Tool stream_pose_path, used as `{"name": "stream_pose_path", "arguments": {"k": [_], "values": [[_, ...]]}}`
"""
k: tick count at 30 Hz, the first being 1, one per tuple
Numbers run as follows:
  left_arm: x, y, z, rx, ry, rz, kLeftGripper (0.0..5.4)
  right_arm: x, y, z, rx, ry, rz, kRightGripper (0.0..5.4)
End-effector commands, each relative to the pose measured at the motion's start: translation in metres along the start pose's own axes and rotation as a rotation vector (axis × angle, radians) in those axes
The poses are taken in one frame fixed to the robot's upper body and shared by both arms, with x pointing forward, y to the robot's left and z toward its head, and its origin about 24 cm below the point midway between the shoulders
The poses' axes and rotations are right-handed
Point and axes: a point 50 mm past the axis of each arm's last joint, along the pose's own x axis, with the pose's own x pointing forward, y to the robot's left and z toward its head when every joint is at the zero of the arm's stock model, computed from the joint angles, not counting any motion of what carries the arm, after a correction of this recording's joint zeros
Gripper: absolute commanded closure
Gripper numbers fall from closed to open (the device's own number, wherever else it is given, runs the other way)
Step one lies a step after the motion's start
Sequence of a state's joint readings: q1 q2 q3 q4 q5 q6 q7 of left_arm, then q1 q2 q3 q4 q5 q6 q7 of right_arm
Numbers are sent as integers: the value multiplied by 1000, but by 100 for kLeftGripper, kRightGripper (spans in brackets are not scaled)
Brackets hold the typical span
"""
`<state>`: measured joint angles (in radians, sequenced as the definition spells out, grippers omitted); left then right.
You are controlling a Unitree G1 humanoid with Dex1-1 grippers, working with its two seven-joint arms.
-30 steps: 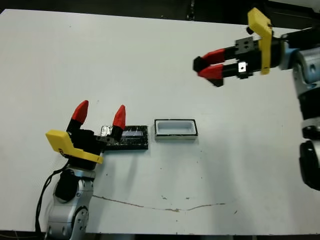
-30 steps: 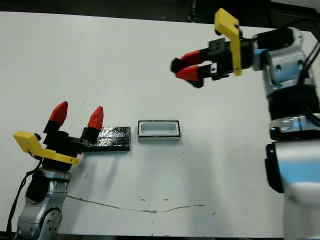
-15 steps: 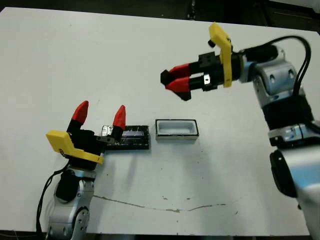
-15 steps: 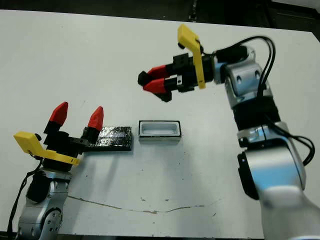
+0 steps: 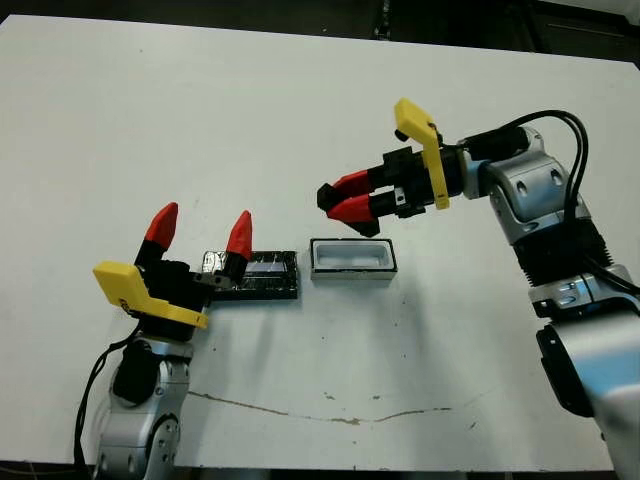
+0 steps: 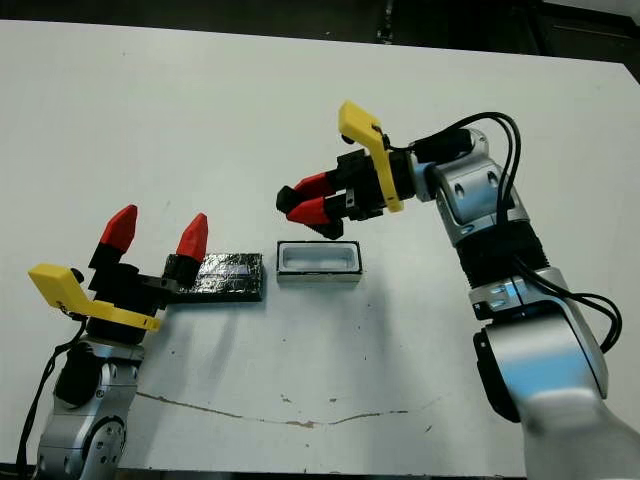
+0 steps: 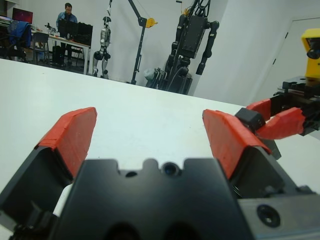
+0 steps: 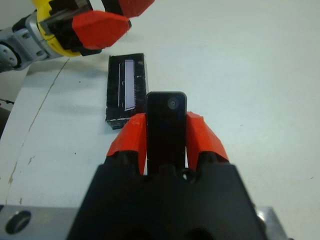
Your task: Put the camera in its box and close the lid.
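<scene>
Above the box [image 5: 352, 258] on the worktop [image 5: 300, 110], the right pincer [image 5: 340, 200] grips the camera [image 8: 166, 127]; the left pincer [image 5: 200, 230] gapes empty by the lid [image 5: 262, 276]

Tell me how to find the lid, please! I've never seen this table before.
Look at the white table and find the little black-rimmed box near its middle. Right beside it, toward the robot's left end effector with its open red fingers, lies the lid. It is the flat, glossy black one with a pale strip on top, while the box is an open tray, white inside.
</scene>
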<state>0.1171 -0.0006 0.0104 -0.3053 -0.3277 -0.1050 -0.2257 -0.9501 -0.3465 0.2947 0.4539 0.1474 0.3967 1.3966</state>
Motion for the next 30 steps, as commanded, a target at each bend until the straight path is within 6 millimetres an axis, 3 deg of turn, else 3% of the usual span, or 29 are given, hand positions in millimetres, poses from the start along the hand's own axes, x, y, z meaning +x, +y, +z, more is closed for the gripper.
{"name": "stream_pose_path", "arguments": {"k": [1, 14, 30], "values": [[-3, 0, -2, 1, 10, 3, 0, -3, 3, -10, 11, 31, -23, 374], [-3, 0, -1, 3, 11, 5, 0, 6, 9, -22, -49, 42, 4, 374], [-2, 1, -2, 3, 10, -1, 0, 3, 11, -40, 44, 119, -5, 374]]}}
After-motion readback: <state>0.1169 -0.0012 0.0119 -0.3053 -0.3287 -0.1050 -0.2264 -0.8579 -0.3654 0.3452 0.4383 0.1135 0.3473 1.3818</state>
